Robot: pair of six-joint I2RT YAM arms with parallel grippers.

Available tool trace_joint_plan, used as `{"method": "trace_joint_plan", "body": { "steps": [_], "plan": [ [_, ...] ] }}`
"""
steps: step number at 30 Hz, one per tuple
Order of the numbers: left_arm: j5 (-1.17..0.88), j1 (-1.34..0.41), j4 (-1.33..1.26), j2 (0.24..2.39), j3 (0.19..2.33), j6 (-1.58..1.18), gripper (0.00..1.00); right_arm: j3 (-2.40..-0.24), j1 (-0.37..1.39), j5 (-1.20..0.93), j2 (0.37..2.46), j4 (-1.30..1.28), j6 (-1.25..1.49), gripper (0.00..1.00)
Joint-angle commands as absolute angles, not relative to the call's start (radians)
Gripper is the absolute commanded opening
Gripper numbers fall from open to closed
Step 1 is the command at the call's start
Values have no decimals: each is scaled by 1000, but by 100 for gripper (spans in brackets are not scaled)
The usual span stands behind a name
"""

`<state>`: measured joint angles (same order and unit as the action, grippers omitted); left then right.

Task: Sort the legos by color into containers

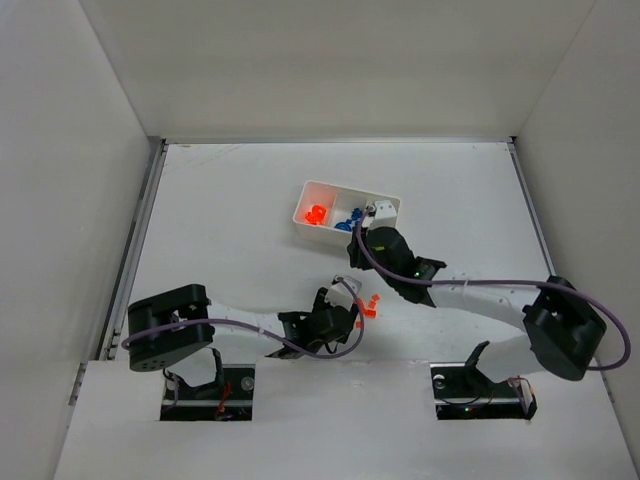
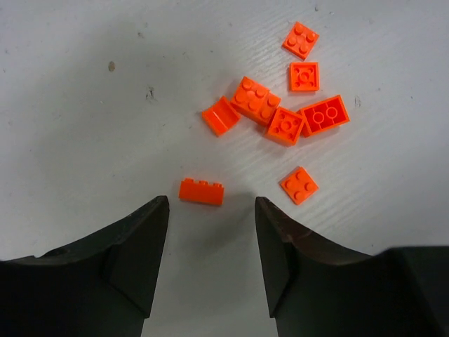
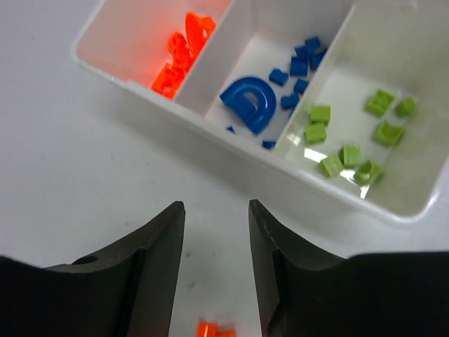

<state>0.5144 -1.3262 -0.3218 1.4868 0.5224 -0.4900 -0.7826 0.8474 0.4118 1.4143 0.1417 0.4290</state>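
Several orange-red legos (image 2: 280, 112) lie loose on the white table; one small brick (image 2: 201, 191) lies just ahead of my open, empty left gripper (image 2: 212, 210). In the top view these legos (image 1: 368, 304) sit beside the left gripper (image 1: 345, 300). The white tray (image 1: 390, 207) holds orange-red legos (image 3: 181, 53) in its left compartment, blue ones (image 3: 252, 102) in the middle and yellow-green ones (image 3: 351, 137) in the right. My right gripper (image 3: 216, 210) is open and empty, just short of the tray's near wall (image 3: 231, 165); in the top view it (image 1: 362, 232) is at the tray's near edge.
White walls (image 1: 70, 200) enclose the table on the left, back and right. Both arms lie across the near half of the table, with a purple cable (image 1: 480, 285) looped along the right arm. A few orange-red legos (image 3: 214, 328) show below the right gripper.
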Motion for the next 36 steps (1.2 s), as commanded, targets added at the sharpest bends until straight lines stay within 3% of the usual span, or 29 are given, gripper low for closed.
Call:
{"method": "trace_joint_plan", "body": {
  "steps": [1, 16, 21, 29, 36],
  "plan": [
    [534, -1306, -339, 1519, 569, -439, 48, -710, 867, 471, 1319, 195, 489, 47],
    [540, -1299, -282, 1477, 568, -426, 26, -471, 955, 463, 1042, -26, 650, 45],
    [523, -1230, -278, 1385, 586, -430, 25, -506, 1065, 456, 1060, -121, 680, 43],
    [512, -1033, -288, 1255, 660, -434, 26, -555, 1113, 472, 1152, -242, 741, 49],
    [465, -839, -350, 1304, 794, -445, 27, -554, 1137, 460, 1184, -248, 768, 54]
  ]
}}
